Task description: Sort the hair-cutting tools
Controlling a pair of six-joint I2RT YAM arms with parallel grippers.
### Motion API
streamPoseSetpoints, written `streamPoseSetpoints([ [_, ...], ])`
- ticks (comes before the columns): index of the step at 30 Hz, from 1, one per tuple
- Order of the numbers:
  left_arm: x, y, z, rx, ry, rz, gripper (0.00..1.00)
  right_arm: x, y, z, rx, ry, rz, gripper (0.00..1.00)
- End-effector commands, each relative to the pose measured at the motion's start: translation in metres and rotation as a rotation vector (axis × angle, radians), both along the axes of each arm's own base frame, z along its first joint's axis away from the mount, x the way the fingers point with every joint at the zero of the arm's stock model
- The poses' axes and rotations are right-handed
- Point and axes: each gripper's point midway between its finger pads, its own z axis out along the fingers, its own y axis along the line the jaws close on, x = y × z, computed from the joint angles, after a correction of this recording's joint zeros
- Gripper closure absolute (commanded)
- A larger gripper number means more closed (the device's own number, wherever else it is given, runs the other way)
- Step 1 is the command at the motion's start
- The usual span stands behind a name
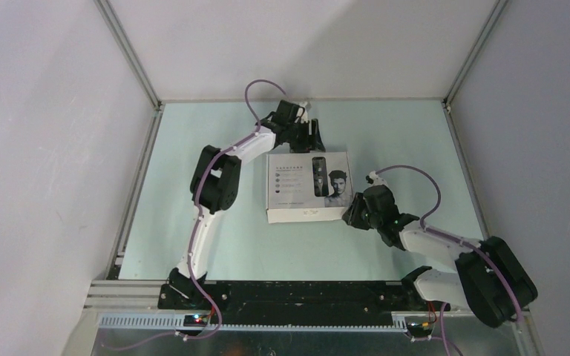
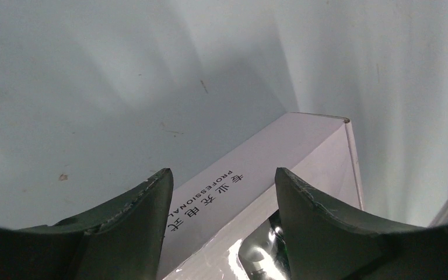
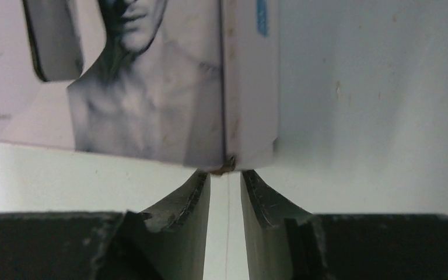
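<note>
Both arms are on the box (image 1: 297,199), which sits mid-table (image 1: 215,222) with its lid on. No loose tools are in view: no cord, brush or comb out on the table. A dark clipper shape (image 1: 317,175) shows on the lid. I cannot tell whether it is print or window, so my read is that the tools are shut inside the box.

The left gripper (image 1: 310,142) is at the box's far edge with its jaws spread wide. Its wrist view has the box's far wall between the two fingers (image 2: 143,219), and nothing is clamped. The right gripper (image 1: 349,215) is at the near right corner, its jaws standing at a thin slot. In its wrist view the corner sits right at the fingertips, with a strip of white in the slot. I cannot tell whether that is box card being pinched or just the surface behind.

So the step in hand looks like opening: getting a hold on the box, with sorting itself not yet begun. The next move calls for one gripper to pin the base while the other lifts the lid. The left needs to close across that far wall. The right needs a sure bite on the lid's edge rather than the whole corner, or the box may just slide or come up in one piece.
</note>
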Motion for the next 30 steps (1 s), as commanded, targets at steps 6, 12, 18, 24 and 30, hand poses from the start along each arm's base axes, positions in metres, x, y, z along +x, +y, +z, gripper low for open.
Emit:
streamPoseSetpoints([
  [6,-0.049,-0.012,-0.001,-0.119,0.126,-0.149,0.31,0.053,0.019,0.019,0.136,-0.11,0.043,0.73],
  [12,-0.086,0.015,0.007,-0.129,0.136,-0.09,0.32,0.083,0.025,0.036,0.148,-0.148,0.043,0.73],
  [18,-0.113,0.056,0.011,-0.111,0.12,0.089,0.34,0.1,0.041,0.046,0.163,-0.14,0.103,0.73],
  [24,-0.125,0.094,0.021,-0.06,0.077,0.276,0.33,0.085,0.037,0.05,0.131,-0.102,0.132,0.7],
  [30,-0.133,0.143,0.038,0.009,-0.029,0.493,0.3,0.039,0.032,0.049,0.062,-0.011,0.185,0.65],
])
